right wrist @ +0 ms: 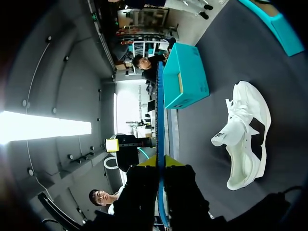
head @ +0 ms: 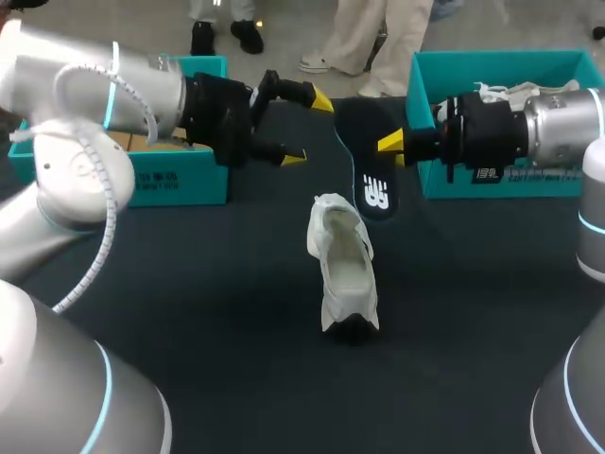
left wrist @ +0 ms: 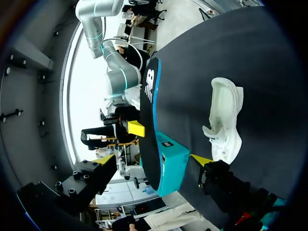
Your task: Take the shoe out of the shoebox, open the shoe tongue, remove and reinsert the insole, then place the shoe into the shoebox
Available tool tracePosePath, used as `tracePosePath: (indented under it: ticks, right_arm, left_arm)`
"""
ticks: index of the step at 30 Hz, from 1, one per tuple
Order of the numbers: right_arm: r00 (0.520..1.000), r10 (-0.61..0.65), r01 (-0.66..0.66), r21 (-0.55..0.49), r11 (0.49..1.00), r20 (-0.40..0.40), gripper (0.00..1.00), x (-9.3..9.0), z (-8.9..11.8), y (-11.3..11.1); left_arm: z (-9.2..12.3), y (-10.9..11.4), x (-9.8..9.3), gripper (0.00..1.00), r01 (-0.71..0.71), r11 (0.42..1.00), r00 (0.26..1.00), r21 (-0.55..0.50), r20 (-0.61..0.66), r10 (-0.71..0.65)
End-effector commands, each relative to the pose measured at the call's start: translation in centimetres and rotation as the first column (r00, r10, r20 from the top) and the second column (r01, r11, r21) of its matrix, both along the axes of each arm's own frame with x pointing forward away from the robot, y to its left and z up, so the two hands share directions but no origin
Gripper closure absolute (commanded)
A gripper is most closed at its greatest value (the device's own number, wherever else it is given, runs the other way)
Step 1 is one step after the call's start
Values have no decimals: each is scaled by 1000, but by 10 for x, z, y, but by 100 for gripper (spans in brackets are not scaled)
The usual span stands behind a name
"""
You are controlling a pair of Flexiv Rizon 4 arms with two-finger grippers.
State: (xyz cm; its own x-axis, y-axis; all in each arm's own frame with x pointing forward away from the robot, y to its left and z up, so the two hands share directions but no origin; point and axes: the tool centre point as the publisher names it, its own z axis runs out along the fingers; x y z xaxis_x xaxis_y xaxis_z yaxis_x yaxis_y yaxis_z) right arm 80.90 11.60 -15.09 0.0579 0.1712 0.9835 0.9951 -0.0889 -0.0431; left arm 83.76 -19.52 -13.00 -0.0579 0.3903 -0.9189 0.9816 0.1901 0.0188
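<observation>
The dark table (head: 189, 331) takes up most of the head view, with my 2 arms coming in from its 2 sides. 2 teal shoeboxes stand toward the far edge. The left shoebox (head: 180, 180) (right wrist: 185, 77) is behind my left arm, and the right shoebox (head: 548, 184) (left wrist: 173, 161) is behind my right arm, with something white showing over its rim.

The white shoe (head: 342, 274) (left wrist: 226, 120) (right wrist: 245, 134) stands on its sole in the middle of the table. It is out of both boxes, nearer to me than they are and roughly between them. Its opening faces up and nothing touches it.

The black insole (head: 373, 180) (left wrist: 147, 120) (right wrist: 160, 110), with a white mark on its face and a blue edge, hangs in the air above the table. It is beyond the shoe and just beside the right shoebox.

The right gripper (head: 392, 147) (right wrist: 161, 161) pinches one long edge of the insole. In the right wrist view the insole runs edge-on straight out from between the 2 fingers, which press on it from both sides.

The left gripper (head: 307, 128) (left wrist: 153, 160) is held in the air in front of the left shoebox, pointing toward the insole. Its 2 fingers are spread wide with nothing held, and the insole is just ahead of them, not touching.
</observation>
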Motion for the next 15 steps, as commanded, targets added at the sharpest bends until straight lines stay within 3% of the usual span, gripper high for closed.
tracePosePath:
  ticks: [1, 15]
  right_arm:
    - [1000, -2, 2, 4, 1000, 0, 100, 0, 3, 4]
    - [1000, 9, -9, 28, 1000, 2, 100, -3, 10, 14]
  left_arm:
    - [-11, -5, -3, 0, -17, 992, 999, -122, 25, 20]
    - [-8, -15, -2, 0, 12, 954, 999, -299, 46, 2]
